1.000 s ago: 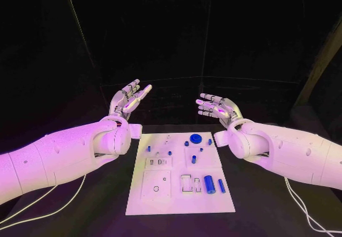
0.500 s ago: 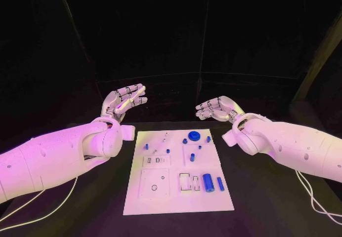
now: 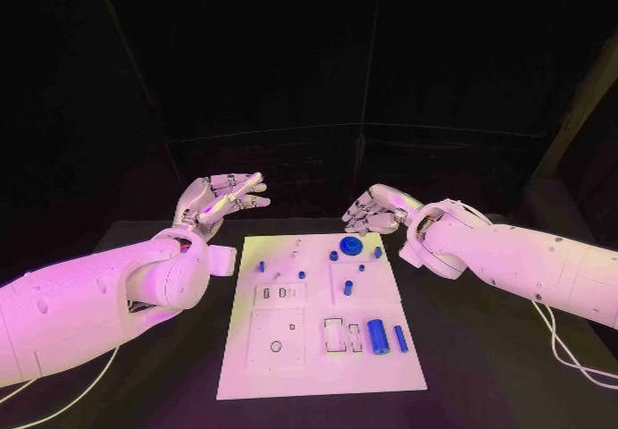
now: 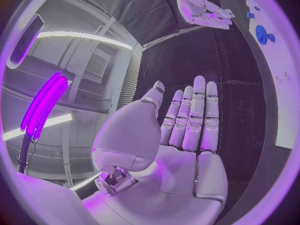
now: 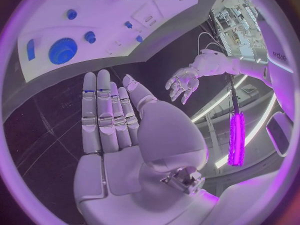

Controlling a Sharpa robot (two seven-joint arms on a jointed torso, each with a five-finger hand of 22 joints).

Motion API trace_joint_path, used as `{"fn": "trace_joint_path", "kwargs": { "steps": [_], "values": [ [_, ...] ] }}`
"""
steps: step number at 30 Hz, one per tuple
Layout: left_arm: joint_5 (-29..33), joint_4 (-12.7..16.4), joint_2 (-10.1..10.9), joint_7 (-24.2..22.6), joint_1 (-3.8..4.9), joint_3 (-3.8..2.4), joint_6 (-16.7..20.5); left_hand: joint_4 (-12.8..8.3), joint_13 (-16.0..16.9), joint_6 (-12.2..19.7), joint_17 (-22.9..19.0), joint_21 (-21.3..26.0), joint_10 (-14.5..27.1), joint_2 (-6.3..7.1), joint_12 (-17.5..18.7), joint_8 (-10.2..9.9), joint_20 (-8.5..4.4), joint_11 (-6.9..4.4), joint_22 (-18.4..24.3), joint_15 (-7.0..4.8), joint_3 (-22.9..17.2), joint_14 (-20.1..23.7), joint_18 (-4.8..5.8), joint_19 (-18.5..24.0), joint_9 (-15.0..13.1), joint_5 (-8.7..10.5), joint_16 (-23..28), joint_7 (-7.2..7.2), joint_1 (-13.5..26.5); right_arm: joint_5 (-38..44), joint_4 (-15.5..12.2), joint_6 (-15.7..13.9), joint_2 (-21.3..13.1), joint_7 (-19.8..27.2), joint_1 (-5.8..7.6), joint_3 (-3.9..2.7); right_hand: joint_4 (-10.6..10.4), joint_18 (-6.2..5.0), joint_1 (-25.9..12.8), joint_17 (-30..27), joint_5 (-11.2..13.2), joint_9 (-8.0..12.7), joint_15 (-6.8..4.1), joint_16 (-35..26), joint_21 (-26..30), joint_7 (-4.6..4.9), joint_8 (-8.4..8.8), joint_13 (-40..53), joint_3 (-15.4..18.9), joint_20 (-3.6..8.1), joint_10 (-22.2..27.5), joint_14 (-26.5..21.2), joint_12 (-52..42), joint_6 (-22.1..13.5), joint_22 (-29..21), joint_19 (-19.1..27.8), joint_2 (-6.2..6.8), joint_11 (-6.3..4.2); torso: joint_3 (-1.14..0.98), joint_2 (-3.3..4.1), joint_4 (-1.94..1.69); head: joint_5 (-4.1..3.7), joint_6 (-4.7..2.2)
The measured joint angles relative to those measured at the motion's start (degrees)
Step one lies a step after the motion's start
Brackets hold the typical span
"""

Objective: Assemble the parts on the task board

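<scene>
From the head camera I see the white task board (image 3: 322, 313) lying flat in the middle of the black surface (image 3: 489, 340), its long axis running away from me. Small blue parts lie on it: a round blue disc (image 3: 350, 246) near the far edge, a short blue cylinder (image 3: 378, 335) and a thinner blue pin (image 3: 399, 337) near the right edge, both lying lengthwise along the board.

My left robot hand (image 3: 221, 198) hovers above and beyond the board's far left corner, released, fingers extended, holding nothing. My right robot hand (image 3: 376, 211) hovers just beyond the far edge, fingers partly curled in the head view but straight and empty in its own wrist view (image 5: 112, 120).

The relation that matters: the round blue disc sits just below and in front of the right robot hand, so I judge that hand nearer to it than the left.
</scene>
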State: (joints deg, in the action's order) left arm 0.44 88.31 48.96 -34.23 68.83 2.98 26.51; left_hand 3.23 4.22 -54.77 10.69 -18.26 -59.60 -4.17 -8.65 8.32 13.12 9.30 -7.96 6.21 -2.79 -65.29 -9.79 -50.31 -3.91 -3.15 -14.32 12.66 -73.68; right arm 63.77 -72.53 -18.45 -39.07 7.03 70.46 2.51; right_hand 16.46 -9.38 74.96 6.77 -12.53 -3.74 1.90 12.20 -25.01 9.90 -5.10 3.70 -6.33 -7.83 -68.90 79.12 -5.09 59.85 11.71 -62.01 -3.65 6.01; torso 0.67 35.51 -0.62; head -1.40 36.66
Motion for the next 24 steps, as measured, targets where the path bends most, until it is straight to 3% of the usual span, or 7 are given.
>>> {"fn": "trace_joint_path", "kwargs": {
  "steps": [5, 7, 9, 17, 24],
  "values": [
    [-1.07, 1.74, 0.98, 0.31, 0.0, 0.0, -1.47, -0.16, 0.0, -0.01, 0.22, 0.0, -0.09, 0.0, 0.0, -0.28, 0.0, -0.09, 0.04, -0.05, -0.16, -0.05, 0.0, 0.0, 0.05, 0.0, 0.0, 0.01, 0.0, 7.95, 0.0, 1.45, 1.04, -2.92, 0.34, -0.02, 0.03, 0.01, 0.07, 2.79, 0.0, 0.0, -1.25, 3.3, -4.9, -0.48, 0.32, 0.08, -0.8, 1.5, -1.55, 4.11, 0.44, 0.96, 2.78, -2.25, 1.2, -1.01, 0.19, 1.18, -0.38, -0.16, -0.37],
    [-1.4, 2.29, 1.28, 0.44, 0.0, 0.0, -2.0, -0.16, 0.0, -0.01, 0.22, 0.0, -0.09, 0.0, 0.0, -0.28, 0.0, -0.09, 0.04, -0.05, -0.16, -0.05, 0.01, 0.0, 0.05, 0.0, 0.0, 0.01, 0.0, 11.16, -0.02, 2.01, 1.47, -4.17, 0.49, -0.02, -0.02, 0.0, -0.35, 7.34, 0.0, 0.0, -2.05, 9.38, -10.53, -0.77, 1.08, 0.21, -1.58, 2.7, -1.96, 4.88, 0.55, 1.25, 6.16, -3.71, 2.72, -1.41, 0.26, 1.7, -0.58, -0.18, -0.51],
    [-1.63, 2.75, 1.52, 0.55, 0.0, 0.0, -2.41, -0.16, 0.0, -0.01, 0.21, 0.0, -0.09, 0.0, 0.0, -0.28, -0.18, -0.09, 0.1, -0.05, -0.16, -0.05, 0.01, -0.18, 0.05, 0.0, 0.0, 0.01, 0.0, 13.7, -0.07, 2.48, 1.84, -5.14, 0.72, -0.03, -0.12, 0.01, -0.58, 10.25, 0.0, 0.0, -2.25, 13.52, -13.7, -0.77, 1.17, 0.25, -1.78, 3.09, -1.8, 4.91, 0.55, 1.18, 8.04, -4.09, 3.0, -1.43, 0.3, 2.11, -0.74, -0.21, -0.69],
    [-2.17, 4.77, 2.36, 0.92, -0.03, 0.02, -3.46, -0.25, 0.0, -0.01, 0.37, 0.0, -0.09, 0.0, 0.46, -0.52, -0.18, -0.09, 0.2, -0.05, -0.25, -0.05, 0.01, -0.19, 0.1, 0.0, 0.36, 0.01, 0.0, 21.83, 0.23, 4.69, 3.35, -8.68, 1.71, -0.1, -0.14, 0.01, -1.57, 16.82, 0.0, 0.01, -2.24, 22.52, -19.59, -0.78, 1.17, 0.25, -2.69, 2.87, 2.11, 4.92, 0.55, -0.22, 11.66, -3.86, 3.98, -0.87, 0.58, 3.61, -1.46, -0.66, -1.09],
    [-2.35, 6.45, 2.85, 1.13, -0.03, 0.02, -4.03, -0.47, -0.09, -0.01, 0.54, 0.28, -0.09, 0.0, 0.91, -0.94, -0.18, -0.09, 0.58, -0.05, -0.47, -0.05, 0.02, -0.18, 0.11, 0.0, 1.06, 0.01, 0.0, 25.46, 0.92, 7.14, 4.36, -10.89, 2.26, -0.11, -0.05, 0.01, -1.61, 19.9, 0.0, 0.01, -2.24, 26.59, -22.48, -1.01, 1.17, 0.13, -3.28, 2.28, 4.12, 4.92, 0.55, -1.5, 13.51, -3.24, 4.03, -0.7, 0.76, 4.51, -1.71, -0.84, -1.26]
  ]
}}
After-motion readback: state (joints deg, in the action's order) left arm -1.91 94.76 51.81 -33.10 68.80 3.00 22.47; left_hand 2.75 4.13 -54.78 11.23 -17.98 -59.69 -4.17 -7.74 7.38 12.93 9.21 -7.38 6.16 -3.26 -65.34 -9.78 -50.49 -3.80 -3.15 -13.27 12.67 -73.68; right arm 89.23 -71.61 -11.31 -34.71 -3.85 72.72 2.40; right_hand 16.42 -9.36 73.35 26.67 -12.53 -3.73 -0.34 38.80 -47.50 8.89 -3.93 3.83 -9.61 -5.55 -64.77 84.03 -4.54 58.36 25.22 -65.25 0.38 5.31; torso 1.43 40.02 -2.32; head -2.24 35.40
